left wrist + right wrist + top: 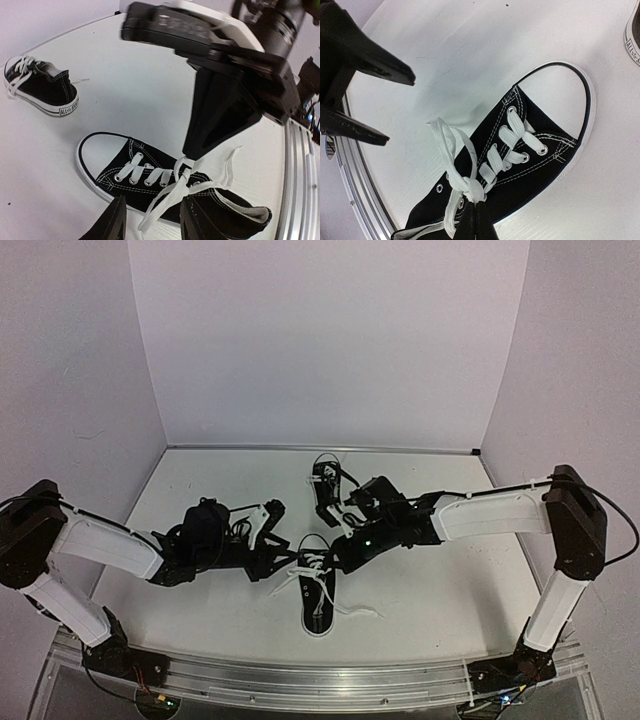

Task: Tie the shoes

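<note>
Pinning the lace crossing is the right claw's (476,212) job: its jaws are closed on the laces (470,186) where the two strands cross, above the tongue of the near shoe (318,602). Judged purpose: hold the crossing so it cannot slacken while the other arm works. This shoe lies mid-bench (430,590), sole down, toe away from the arm bases and heel toward the near rail. The far shoe (325,483) sits just beyond it, apart, with no claw on it; whether its laces are tied cannot be told. The left claw (154,202) is open, jaws spread. One loose strand (159,206) runs from the crossing down through the gap, and neither finger clamps it. Judged reading: it straddles that strand so it can take it for a loop. Another free end (362,613) trails on the bench to the right of the heel. Pose: the right forearm stretches left across the bench, and its wrist tips down onto the lacing. The left forearm runs low from the far left, its claw level with the shoe's side, tips aimed at it. No bow formed yet.
</note>
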Action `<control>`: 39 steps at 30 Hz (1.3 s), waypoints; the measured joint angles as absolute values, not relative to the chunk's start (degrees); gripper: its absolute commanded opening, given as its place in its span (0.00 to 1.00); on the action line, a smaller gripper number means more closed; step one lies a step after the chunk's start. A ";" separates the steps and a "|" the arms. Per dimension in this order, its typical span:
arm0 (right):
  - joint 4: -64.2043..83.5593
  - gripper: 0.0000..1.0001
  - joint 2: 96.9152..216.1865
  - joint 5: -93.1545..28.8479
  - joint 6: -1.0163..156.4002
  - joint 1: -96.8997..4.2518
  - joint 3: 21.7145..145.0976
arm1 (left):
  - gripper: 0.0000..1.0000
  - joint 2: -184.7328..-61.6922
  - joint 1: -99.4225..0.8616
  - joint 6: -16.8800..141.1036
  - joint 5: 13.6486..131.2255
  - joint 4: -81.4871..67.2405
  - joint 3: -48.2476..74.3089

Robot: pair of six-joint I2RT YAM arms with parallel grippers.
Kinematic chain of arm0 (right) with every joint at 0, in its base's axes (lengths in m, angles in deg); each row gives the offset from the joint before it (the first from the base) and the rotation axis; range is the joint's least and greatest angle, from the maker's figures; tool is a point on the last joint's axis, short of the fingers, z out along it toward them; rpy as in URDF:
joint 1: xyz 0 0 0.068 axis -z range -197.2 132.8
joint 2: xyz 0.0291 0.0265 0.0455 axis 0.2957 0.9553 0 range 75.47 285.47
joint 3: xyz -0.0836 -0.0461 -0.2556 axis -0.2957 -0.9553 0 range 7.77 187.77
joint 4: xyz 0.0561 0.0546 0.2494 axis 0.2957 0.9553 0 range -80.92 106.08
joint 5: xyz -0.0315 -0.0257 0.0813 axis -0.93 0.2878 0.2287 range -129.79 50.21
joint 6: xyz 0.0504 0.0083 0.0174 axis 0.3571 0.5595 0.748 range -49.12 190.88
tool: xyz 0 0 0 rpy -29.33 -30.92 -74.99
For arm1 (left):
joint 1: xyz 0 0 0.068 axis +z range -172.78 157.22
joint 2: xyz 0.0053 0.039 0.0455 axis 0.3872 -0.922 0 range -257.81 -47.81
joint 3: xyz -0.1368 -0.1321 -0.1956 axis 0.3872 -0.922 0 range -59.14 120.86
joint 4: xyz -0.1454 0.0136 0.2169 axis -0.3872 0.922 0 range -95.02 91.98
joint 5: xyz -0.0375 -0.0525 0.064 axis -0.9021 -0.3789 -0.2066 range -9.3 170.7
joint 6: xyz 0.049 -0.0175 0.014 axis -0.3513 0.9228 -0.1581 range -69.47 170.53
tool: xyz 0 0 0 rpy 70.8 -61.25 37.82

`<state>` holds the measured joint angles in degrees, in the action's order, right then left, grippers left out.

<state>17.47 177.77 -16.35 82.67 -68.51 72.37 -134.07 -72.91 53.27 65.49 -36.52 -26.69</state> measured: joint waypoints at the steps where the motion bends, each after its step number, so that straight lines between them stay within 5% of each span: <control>1: 17.43 0.00 177.77 -16.35 82.73 -68.51 72.37 | 0.38 -133.18 -73.55 50.93 65.99 -36.32 -27.33; 18: 17.25 0.00 177.84 -15.90 83.08 -68.51 72.37 | 0.27 -136.74 -85.04 19.53 73.83 -30.75 -25.45; 39: 17.22 0.00 178.54 -14.98 83.43 -68.51 72.37 | 0.25 -144.40 -86.11 12.89 76.40 -30.41 -18.98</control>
<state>17.22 178.54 -14.98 83.43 -68.51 72.37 -144.40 -86.11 12.89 76.40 -30.41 -18.98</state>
